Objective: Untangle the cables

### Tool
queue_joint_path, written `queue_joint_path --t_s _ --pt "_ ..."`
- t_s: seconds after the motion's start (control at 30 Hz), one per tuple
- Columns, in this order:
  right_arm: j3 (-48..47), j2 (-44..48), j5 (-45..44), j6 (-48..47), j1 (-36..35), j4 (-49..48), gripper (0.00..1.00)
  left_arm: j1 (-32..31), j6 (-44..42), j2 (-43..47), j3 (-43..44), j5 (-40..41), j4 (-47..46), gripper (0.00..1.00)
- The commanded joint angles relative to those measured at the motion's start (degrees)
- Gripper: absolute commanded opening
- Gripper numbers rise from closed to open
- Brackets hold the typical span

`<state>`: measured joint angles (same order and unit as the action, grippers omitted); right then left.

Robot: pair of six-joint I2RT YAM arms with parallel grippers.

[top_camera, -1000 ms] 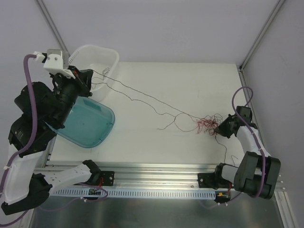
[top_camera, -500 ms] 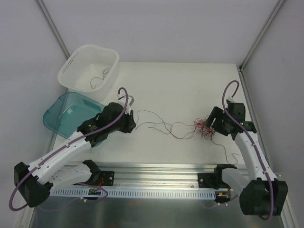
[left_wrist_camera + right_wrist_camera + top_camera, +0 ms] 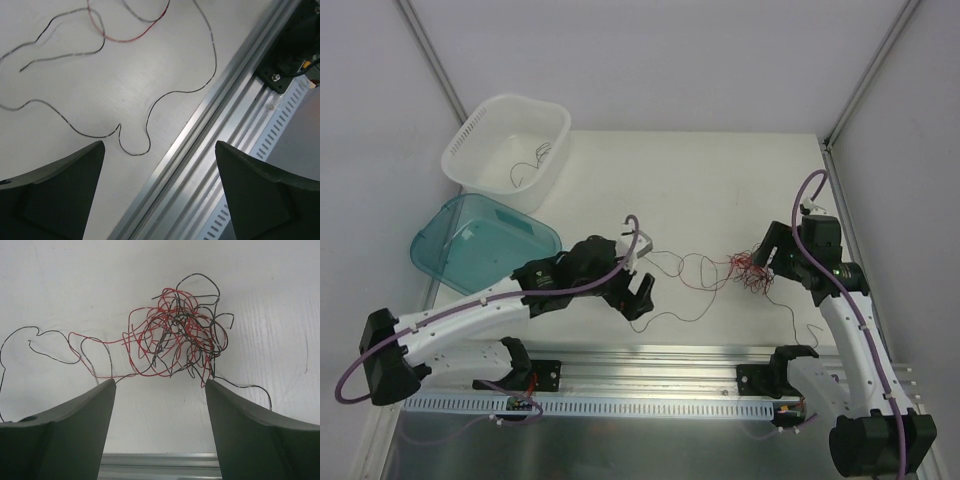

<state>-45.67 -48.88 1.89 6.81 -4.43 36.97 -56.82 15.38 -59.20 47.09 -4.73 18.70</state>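
**Knot dead ahead of the right jaws, loose tails running off toward the left arm (image 3: pixel 470 310)**

The knotted ball of red and black cables (image 3: pixel 177 335) lies on the desk (image 3: pixel 720 180) just beyond the tips of the right jaws. These stand apart, grip nothing, and are centred on the knot. Loose strands (image 3: pixel 690 265) stretch leftward from it. One black strand (image 3: pixel 134 153) loops just ahead of the left jaws, likewise apart and empty. The right arm (image 3: pixel 845 310) is nearer the knot, the left nearer the tails.
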Motion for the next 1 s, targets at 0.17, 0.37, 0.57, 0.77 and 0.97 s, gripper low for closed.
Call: queue_joint_path --t_s 0.17,0.37,0.57,0.77,0.97 --pt "-0.5 4.4 -2.9 1.5 -0.2 1.4 0.76 -6.7 -12.5 -18.6 17.2 0.7 -11.8 0.89" --pt "0.9 5.6 -2.9 3.6 -0.2 0.5 0.76 -10.6 -16.6 -34.3 25.8 0.5 -18.5 0.81" --pt "3.0 5.5 0.4 5.7 -0.2 -1.0 0.76 -11.7 -22.1 -41.9 24.5 0.5 -32.8 0.69" --pt "3.1 6.4 2.0 6.7 -0.2 -1.1 0.75 -11.8 -30.2 -47.0 19.0 1.6 -48.0 0.67" --pt "3.1 8.3 3.4 7.4 -0.1 -0.3 0.75 -11.8 -33.8 -52.8 19.0 1.0 -53.8 0.64"
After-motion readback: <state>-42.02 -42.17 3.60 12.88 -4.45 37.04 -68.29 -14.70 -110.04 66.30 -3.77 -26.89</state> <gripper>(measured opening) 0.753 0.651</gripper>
